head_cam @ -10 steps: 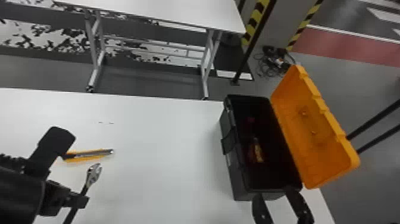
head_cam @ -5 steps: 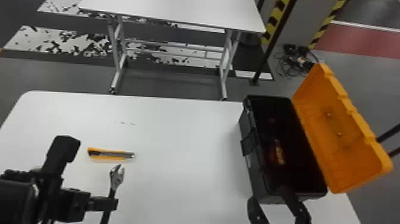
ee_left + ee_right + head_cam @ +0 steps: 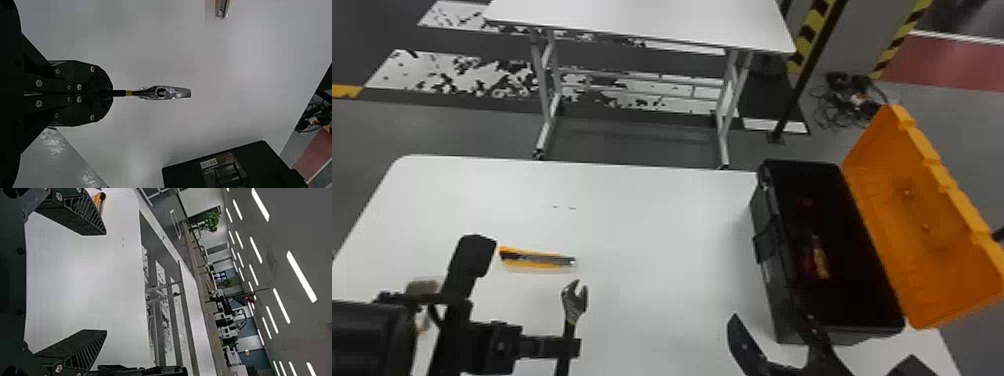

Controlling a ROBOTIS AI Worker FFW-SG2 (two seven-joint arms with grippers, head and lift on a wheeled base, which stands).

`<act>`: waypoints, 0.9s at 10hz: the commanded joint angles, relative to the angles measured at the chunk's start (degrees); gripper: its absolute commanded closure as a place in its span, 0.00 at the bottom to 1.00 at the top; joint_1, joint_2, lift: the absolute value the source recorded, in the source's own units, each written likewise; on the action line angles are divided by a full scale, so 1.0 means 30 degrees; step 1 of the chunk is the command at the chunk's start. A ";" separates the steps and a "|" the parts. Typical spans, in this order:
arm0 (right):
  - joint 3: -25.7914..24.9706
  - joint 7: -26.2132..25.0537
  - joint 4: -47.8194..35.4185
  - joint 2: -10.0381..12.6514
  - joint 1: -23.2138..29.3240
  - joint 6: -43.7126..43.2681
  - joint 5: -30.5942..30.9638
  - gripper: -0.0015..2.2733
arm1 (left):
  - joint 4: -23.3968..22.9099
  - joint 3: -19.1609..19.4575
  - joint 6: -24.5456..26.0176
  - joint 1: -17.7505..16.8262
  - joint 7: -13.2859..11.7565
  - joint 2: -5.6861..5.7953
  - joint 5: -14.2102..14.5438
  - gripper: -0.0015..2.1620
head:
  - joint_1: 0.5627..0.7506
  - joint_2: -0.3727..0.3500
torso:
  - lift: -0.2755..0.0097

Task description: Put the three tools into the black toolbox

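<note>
At the head view's lower left, my left gripper (image 3: pixel 571 347) is clamped on the dark handle of an adjustable wrench (image 3: pixel 575 300), its metal jaw pointing away. The left wrist view has the gripper (image 3: pixel 111 93) shut on the wrench (image 3: pixel 172 93). A yellow utility knife (image 3: pixel 537 258) lies on the table just beyond the wrench head. Inside the black toolbox (image 3: pixel 774 295), at the right, rests a red-and-yellow tool (image 3: pixel 819 257). My right gripper (image 3: pixel 774 322), open, is at the toolbox's near left corner; its fingers stand wide apart in the right wrist view (image 3: pixel 105 282).
The toolbox's orange lid (image 3: pixel 917 215) stands open on its right side. Bare white tabletop (image 3: pixel 657 240) stretches between knife and toolbox. Beyond the work table are a second white table (image 3: pixel 642 20), a dark post and cables (image 3: pixel 854 97) on the floor.
The head view has shifted, so the table and toolbox sit farther right. Relative to the knife, my left gripper has carried the wrench rightward. The right gripper has moved left along the toolbox.
</note>
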 commanded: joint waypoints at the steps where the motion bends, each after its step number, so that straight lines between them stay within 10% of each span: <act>1: -0.0268 -0.0033 -0.0870 0.0002 -0.0131 0.1451 -0.0014 0.05 | -0.0130 0.0424 -0.0059 0.0211 -0.0997 0.0123 0.0910 0.78 | 0.70 0.32 | 0.79; 9: -0.2611 0.1344 -0.6027 -0.0672 -0.0629 1.2466 -0.1684 0.05 | 0.0661 0.0893 -0.3457 -0.0463 -0.2608 0.0064 0.0998 0.79 | 0.70 0.30 | 0.79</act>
